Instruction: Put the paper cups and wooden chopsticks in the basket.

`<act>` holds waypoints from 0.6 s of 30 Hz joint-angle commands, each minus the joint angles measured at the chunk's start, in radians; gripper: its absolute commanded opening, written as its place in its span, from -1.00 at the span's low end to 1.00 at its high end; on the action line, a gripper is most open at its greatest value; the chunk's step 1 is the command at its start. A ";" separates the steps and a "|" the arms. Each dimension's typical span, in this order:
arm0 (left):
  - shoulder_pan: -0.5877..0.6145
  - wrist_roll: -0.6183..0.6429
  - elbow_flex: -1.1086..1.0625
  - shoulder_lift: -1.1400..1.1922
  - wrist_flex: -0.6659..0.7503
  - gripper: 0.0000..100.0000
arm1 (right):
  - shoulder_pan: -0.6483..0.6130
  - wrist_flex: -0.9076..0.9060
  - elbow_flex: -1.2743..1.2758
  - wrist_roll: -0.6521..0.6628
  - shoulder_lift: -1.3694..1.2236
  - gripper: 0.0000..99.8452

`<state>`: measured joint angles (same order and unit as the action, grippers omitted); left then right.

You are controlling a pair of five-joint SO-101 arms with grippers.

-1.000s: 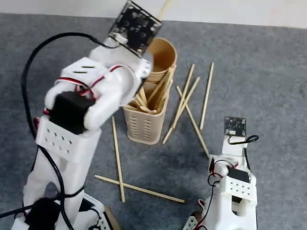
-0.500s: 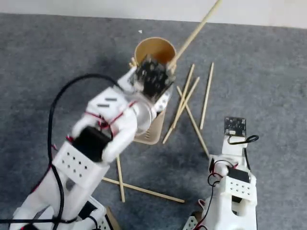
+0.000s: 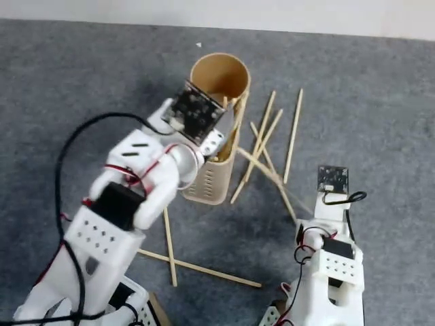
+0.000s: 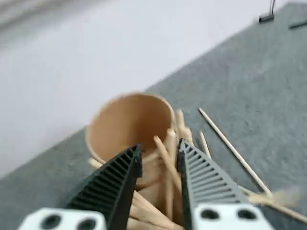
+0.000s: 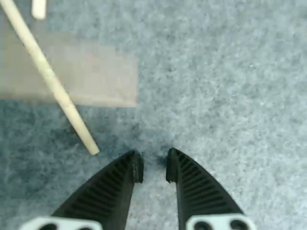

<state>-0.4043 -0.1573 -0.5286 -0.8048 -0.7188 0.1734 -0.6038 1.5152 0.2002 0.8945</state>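
Now left hand (image 4: pixel 159 144) slightly parted, empty, above basket (image 3: pixel 207 183), right hand (image 5: pixel 153 153) likewise parted and empty, but beside the loose chopsticks

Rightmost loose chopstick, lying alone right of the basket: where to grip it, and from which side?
Grip the rightmost chopstick at its middle or far half, straight from above, jaws across its width. It lies flat, and its near end sits close to the crossed chopsticks; the rest looks clear.
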 commanded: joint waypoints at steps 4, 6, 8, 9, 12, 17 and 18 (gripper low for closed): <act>0.056 0.003 0.220 -0.024 -0.175 -0.70 | -0.005 0.015 0.004 0.009 0.001 -0.80; 0.099 0.006 0.248 -0.024 -0.207 -0.70 | 0.001 0.015 0.002 0.008 0.001 -0.80; 0.163 0.008 0.275 -0.024 -0.239 -0.70 | 0.024 0.015 0.001 0.006 0.001 -0.80; 0.203 0.009 0.291 -0.024 -0.264 -0.70 | 0.036 0.015 -0.012 0.005 0.001 -0.80; 0.326 0.009 0.346 -0.021 -0.410 -0.70 | 0.065 0.013 -0.047 0.005 0.001 -0.80; 0.455 0.003 0.337 -0.016 -0.738 -0.70 | 0.068 -0.031 -0.064 -0.020 0.001 -0.80; 0.466 0.003 0.312 -0.016 -0.783 -0.70 | 0.068 -0.056 -0.064 -0.014 0.001 -0.80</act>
<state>0.0146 -0.1573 -0.2079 -0.8109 -1.3479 0.2194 -0.6176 1.4814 0.1956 0.8853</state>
